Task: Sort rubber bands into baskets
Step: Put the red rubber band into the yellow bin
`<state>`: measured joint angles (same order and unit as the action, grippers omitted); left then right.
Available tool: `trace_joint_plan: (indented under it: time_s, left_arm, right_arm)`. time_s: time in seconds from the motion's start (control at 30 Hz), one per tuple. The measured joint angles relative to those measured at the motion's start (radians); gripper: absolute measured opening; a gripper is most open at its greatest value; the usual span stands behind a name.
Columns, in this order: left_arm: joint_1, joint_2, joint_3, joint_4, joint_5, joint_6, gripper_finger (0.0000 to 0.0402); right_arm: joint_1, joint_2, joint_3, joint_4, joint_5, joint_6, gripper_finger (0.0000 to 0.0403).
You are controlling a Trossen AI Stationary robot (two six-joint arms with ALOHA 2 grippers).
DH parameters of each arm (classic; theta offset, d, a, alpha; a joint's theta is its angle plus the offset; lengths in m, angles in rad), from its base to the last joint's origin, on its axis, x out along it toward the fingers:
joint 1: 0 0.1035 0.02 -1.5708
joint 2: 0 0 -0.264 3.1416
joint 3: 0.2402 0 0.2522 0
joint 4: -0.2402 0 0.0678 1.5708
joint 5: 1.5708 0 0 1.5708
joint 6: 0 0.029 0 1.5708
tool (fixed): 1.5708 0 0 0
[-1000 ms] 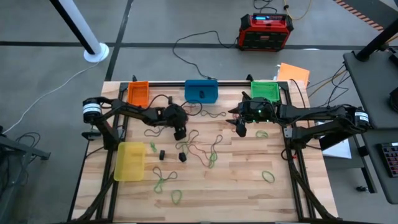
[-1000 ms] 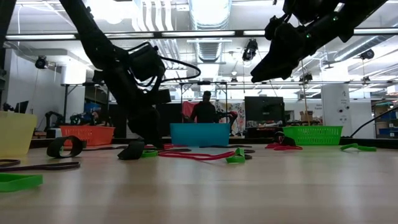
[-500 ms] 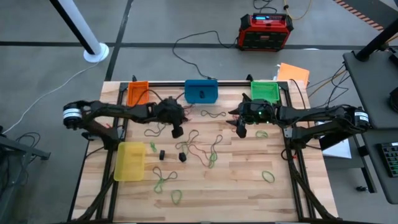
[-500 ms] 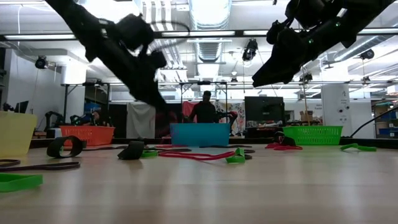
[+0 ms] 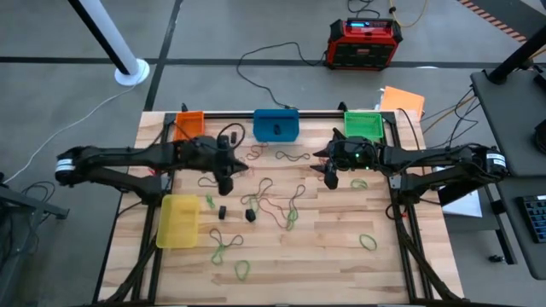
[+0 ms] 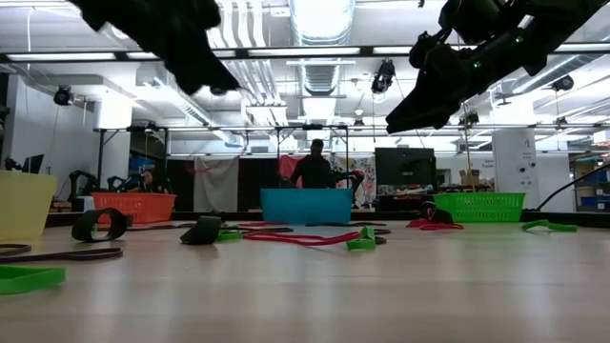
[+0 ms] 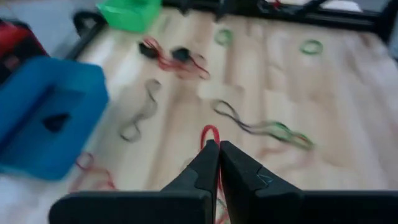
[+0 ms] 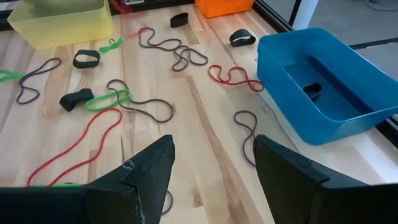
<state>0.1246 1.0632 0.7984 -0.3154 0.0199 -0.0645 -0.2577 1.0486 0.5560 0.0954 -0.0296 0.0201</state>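
I am holding my left gripper point(image 7: 217, 147) with jaws together and my right gripper point(image 8: 211, 163) with jaws apart above the desk point(image 5: 341, 247), where light, floppy bands point(image 5: 277, 205), best pinched mid-strand, are lying loose.

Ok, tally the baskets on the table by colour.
orange basket: 1
blue basket: 1
green basket: 1
yellow basket: 1
Total: 4
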Motion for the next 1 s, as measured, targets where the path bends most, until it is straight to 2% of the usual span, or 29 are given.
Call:
trace_joint_plan:
  time_s: [0.3,0.5,0.67,0.8,1.0]
  left_arm:
    - [-0.225,-0.014,0.283,-0.518,0.001,-0.081,0.0]
    - [-0.344,0.002,0.395,-0.888,0.022,-0.353,0.0]
    - [-0.461,-0.002,0.38,-1.056,0.058,-0.581,0.0]
    - [-0.534,-0.003,0.316,-1.133,0.085,-0.725,0.0]
    - [-0.56,-0.001,0.17,-1.122,0.107,-0.776,0.0]
  right_arm:
    - [0.0,0.0,0.0,0.0,0.0,-0.004,0.0215]
    - [0.0,0.0,0.0,-0.001,0.0,0.019,0.0215]
    - [0.004,0.0,-0.001,-0.002,0.0,0.057,0.0215]
    - [0.021,0.0,-0.002,-0.009,0.0,0.071,0.0215]
    - [0.046,0.0,-0.002,-0.008,0.0,0.075,0.0215]
